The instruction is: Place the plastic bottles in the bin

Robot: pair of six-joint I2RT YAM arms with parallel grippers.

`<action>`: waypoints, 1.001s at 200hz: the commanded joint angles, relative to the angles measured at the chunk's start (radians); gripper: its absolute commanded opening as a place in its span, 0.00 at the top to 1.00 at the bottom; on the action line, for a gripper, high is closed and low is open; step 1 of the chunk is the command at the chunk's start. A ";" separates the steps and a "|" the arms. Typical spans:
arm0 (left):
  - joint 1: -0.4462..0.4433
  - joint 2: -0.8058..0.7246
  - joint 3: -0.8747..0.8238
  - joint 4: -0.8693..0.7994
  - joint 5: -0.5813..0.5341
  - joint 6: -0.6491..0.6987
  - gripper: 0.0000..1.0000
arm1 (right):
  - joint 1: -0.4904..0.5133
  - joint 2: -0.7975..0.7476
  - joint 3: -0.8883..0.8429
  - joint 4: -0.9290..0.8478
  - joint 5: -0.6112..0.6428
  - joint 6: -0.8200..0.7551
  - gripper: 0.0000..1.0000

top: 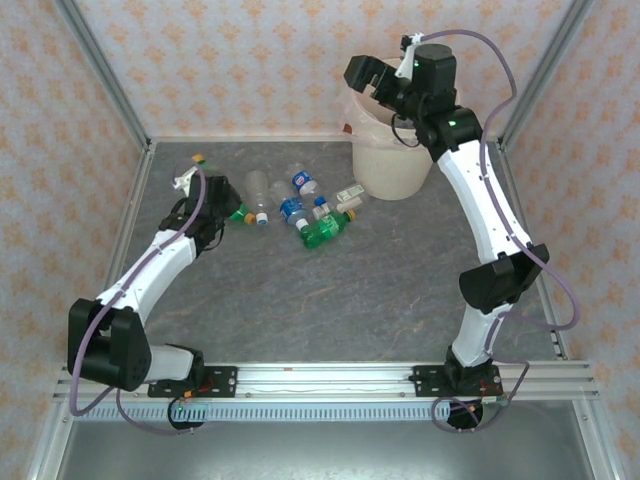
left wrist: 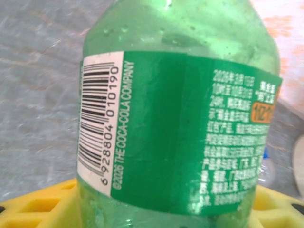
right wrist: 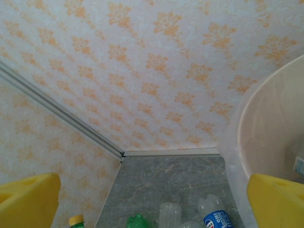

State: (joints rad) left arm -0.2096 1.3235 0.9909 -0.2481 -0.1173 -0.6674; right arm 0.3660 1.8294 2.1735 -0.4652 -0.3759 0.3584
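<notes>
Top external view shows two arms and one bin (top: 390,160) — a cream-white bucket at the far right of the grey bench (top: 300,310), with a clear liner over its rim. The right pincer (top: 372,75) hangs above the bin's far-left rim, its yellow jaws spread wide with nothing between them; the right wrist view has the bin's inner wall at its right edge. The left pincer (top: 230,208) is low over the bench at the far left, clenched on a green bottle (top: 240,212); the left wrist view shows that bottle's green label and barcode up close, a yellow finger pressed to each side. Between pincer and bin lies a loose cluster: a second green bottle (top: 322,233), at least three clear bottles (top: 258,188) with blue caps or labels, and one small crushed bottle (top: 350,194) just beside the bin — the exact count is hard to tell. The held bottle's yellow cap (top: 199,158) sits well to the far left.
</notes>
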 commanded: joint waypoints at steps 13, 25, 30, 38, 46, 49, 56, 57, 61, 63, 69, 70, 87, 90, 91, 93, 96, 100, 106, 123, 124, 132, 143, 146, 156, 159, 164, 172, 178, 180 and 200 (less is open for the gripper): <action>-0.089 -0.054 0.029 0.109 -0.017 0.132 0.44 | 0.008 -0.022 0.019 0.008 0.047 -0.048 0.00; -0.111 -0.061 0.035 0.133 0.005 0.146 0.44 | 0.008 -0.035 -0.003 0.025 0.027 -0.045 0.00; -0.122 -0.061 0.039 0.142 0.015 0.153 0.44 | 0.008 -0.041 -0.015 0.034 0.016 -0.045 0.00; -0.140 -0.062 0.048 0.152 0.028 0.166 0.43 | 0.008 -0.050 -0.029 0.046 -0.004 -0.042 0.00; -0.160 -0.059 0.060 0.159 0.035 0.181 0.44 | 0.008 -0.054 -0.042 0.055 -0.029 -0.042 0.00; -0.166 -0.058 0.066 0.161 0.038 0.187 0.44 | 0.008 -0.056 -0.046 0.057 -0.040 -0.042 0.01; -0.185 -0.053 0.080 0.168 0.047 0.204 0.44 | 0.008 -0.058 -0.049 0.061 -0.068 -0.038 0.04; -0.186 -0.052 0.081 0.170 0.050 0.207 0.44 | 0.008 -0.056 -0.049 0.061 -0.071 -0.037 0.04; -0.195 -0.050 0.089 0.172 0.058 0.216 0.44 | 0.008 -0.055 -0.049 0.061 -0.089 -0.034 0.06; -0.201 -0.047 0.093 0.173 0.063 0.221 0.44 | 0.008 -0.054 -0.049 0.060 -0.099 -0.033 0.06; -0.213 -0.042 0.105 0.177 0.078 0.232 0.44 | 0.008 -0.050 -0.047 0.060 -0.132 -0.029 0.08; -0.216 -0.042 0.107 0.178 0.081 0.233 0.44 | 0.008 -0.050 -0.047 0.060 -0.138 -0.028 0.08; -0.253 -0.028 0.136 0.193 0.112 0.266 0.44 | 0.010 -0.032 -0.035 0.048 -0.229 -0.016 0.15; -0.260 -0.025 0.141 0.195 0.114 0.272 0.44 | 0.011 -0.029 -0.031 0.044 -0.242 -0.014 0.16; -0.263 -0.025 0.143 0.196 0.115 0.274 0.44 | 0.010 -0.029 -0.029 0.043 -0.246 -0.013 0.16; -0.268 -0.024 0.147 0.198 0.116 0.279 0.44 | 0.011 -0.025 -0.026 0.038 -0.253 -0.013 0.17; -0.275 -0.021 0.151 0.199 0.118 0.283 0.44 | 0.012 -0.022 -0.023 0.034 -0.266 -0.014 0.18; -0.282 -0.018 0.159 0.202 0.123 0.293 0.43 | 0.014 -0.016 -0.017 0.026 -0.279 -0.015 0.19; -0.293 -0.013 0.169 0.203 0.132 0.305 0.43 | 0.020 -0.010 -0.008 0.014 -0.291 -0.017 0.20; -0.310 0.010 0.202 0.201 0.177 0.329 0.43 | 0.038 -0.004 0.006 -0.011 -0.316 -0.040 0.23; -0.311 0.011 0.204 0.200 0.179 0.329 0.43 | 0.039 -0.005 0.007 -0.012 -0.316 -0.041 0.24; -0.316 0.023 0.217 0.193 0.202 0.338 0.43 | 0.050 -0.008 0.005 -0.018 -0.323 -0.053 0.25; -0.325 0.036 0.233 0.190 0.220 0.350 0.43 | 0.063 -0.012 -0.005 -0.024 -0.325 -0.071 0.26; -0.328 0.037 0.236 0.191 0.223 0.353 0.43 | 0.066 -0.014 -0.007 -0.026 -0.328 -0.073 0.26; -0.341 0.043 0.246 0.189 0.227 0.366 0.43 | 0.076 -0.018 -0.018 -0.027 -0.333 -0.077 0.30; -0.346 0.043 0.248 0.189 0.228 0.369 0.43 | 0.077 -0.018 -0.020 -0.028 -0.335 -0.078 0.31; -0.351 0.046 0.252 0.186 0.228 0.374 0.43 | 0.079 -0.016 -0.023 -0.030 -0.337 -0.077 0.33; -0.359 0.049 0.260 0.184 0.227 0.381 0.43 | 0.082 -0.016 -0.027 -0.036 -0.341 -0.077 0.37; -0.362 0.053 0.265 0.180 0.230 0.384 0.43 | 0.082 -0.014 -0.027 -0.041 -0.347 -0.073 0.40; -0.364 0.054 0.267 0.178 0.233 0.385 0.43 | 0.083 -0.013 -0.027 -0.042 -0.348 -0.074 0.40; -0.366 0.073 0.289 0.161 0.256 0.393 0.44 | 0.091 -0.010 -0.028 -0.054 -0.368 -0.069 0.44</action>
State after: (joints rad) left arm -0.5694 1.3823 1.2224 -0.0868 0.0986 -0.3141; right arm 0.4522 1.8210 2.1422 -0.5014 -0.7013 0.2985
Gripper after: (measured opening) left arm 0.579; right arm 0.578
